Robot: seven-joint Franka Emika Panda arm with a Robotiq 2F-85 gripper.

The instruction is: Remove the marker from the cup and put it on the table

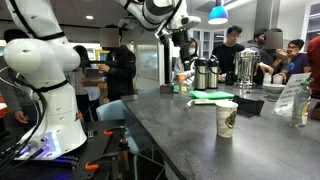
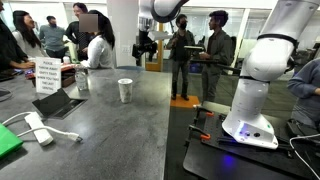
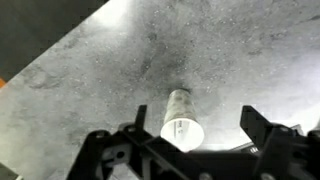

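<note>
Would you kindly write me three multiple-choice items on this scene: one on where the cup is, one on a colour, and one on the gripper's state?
1. Where is the cup?
A. Upright on the table
B. On a chair
C. On the floor

2. What colour is the table top?
A. White
B. Red
C. Dark grey

3. How is the gripper?
A. Shut on the cup
B. Open, up above the table
C. Lying flat on the table

Answers:
1 A: both exterior views show it standing on the counter.
2 C: the surface looks dark grey in every view.
3 B: the wrist view shows the fingers spread apart with the cup below them, untouched.
</note>
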